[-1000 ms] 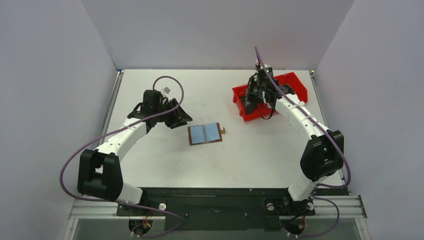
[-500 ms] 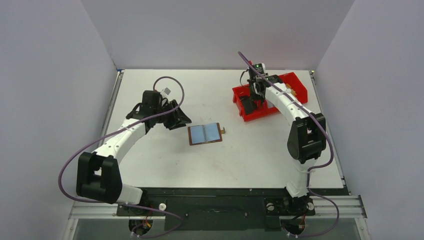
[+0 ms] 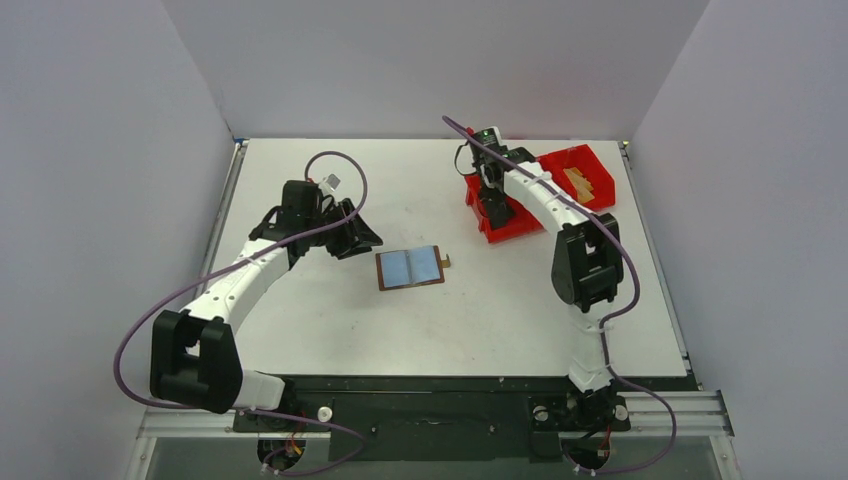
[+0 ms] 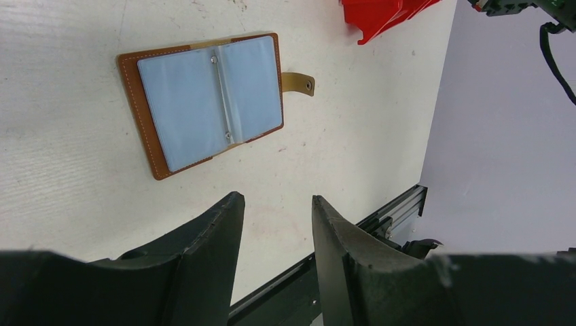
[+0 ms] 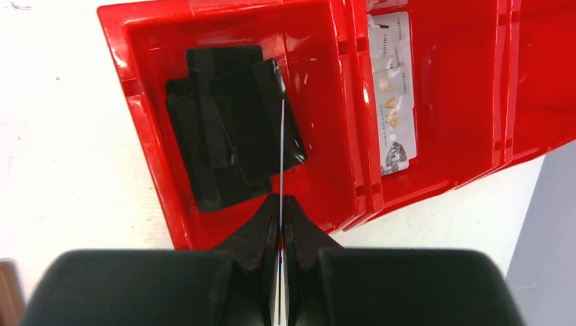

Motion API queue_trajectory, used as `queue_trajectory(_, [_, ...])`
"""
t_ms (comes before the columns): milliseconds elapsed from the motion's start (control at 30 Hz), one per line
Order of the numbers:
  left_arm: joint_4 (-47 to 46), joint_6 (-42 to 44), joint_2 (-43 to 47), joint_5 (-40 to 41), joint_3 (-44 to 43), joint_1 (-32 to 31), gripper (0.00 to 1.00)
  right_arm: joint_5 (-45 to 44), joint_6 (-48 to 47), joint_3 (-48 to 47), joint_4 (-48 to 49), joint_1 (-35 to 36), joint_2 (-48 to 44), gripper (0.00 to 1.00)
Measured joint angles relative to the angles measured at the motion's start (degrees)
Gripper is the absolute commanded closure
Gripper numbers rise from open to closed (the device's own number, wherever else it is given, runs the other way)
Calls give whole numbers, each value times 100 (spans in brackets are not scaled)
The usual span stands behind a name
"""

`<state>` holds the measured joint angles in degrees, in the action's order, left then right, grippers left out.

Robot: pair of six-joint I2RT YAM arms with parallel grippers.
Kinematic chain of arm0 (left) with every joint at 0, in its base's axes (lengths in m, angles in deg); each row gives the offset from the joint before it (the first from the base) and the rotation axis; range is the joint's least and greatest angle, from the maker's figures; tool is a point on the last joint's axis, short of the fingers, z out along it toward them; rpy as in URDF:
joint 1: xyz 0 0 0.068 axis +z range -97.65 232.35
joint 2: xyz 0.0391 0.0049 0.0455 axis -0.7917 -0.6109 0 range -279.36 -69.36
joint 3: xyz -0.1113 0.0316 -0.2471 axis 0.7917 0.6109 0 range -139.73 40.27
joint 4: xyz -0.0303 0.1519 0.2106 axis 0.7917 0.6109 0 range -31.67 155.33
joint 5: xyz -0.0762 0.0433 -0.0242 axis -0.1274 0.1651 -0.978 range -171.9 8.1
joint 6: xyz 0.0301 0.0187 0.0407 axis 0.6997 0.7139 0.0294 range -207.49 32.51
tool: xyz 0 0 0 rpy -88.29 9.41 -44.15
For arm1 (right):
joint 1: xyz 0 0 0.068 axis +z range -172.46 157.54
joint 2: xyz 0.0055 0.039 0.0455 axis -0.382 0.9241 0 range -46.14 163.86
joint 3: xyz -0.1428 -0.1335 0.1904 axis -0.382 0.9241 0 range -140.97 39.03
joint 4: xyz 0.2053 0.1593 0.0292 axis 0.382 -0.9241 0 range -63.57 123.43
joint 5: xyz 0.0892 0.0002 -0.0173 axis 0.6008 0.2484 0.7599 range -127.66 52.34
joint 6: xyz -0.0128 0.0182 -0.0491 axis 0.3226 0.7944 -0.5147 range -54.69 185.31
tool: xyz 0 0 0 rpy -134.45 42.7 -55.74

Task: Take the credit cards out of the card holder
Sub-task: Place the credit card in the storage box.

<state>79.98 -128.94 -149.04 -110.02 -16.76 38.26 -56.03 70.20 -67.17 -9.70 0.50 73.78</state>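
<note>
The brown card holder (image 3: 410,267) lies open on the table, pale blue pockets up, its tab to the right; it also shows in the left wrist view (image 4: 204,102). My left gripper (image 3: 365,238) is open and empty, just left of the holder, above the table (image 4: 275,200). My right gripper (image 3: 493,203) is shut on a thin credit card (image 5: 281,149) seen edge-on, held above the left compartment of the red bin (image 5: 156,176). Black cards (image 5: 224,149) lie piled in that compartment. A silver card (image 5: 392,95) lies in the middle compartment.
The red three-compartment bin (image 3: 520,228) stands at the back right of the table; a tan thing (image 3: 580,182) lies in its right compartment. Grey walls close in the table on three sides. The metal rail runs along the near edge.
My right gripper has come down above the red bin's left compartment, and the arm's elbow has swung left. The left arm and the holder have hardly moved.
</note>
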Motion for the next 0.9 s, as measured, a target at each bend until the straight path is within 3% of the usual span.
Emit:
queue_trajectory(233, [9, -7, 57, 0, 0, 0, 61, -315, -232, -372, -31, 39, 396, 89])
queue_trajectory(333, [11, -9, 57, 0, 0, 0, 61, -459, -293, -452, -24, 61, 492, 77])
queue_trajectory(533, [24, -9, 59, 2, 0, 0, 61, -542, -321, -544, -66, 83, 632, 63])
queue_trajectory(900, [31, -35, 59, 129, 0, 0, 61, 157, 321, -472, -221, 192, 83, 50])
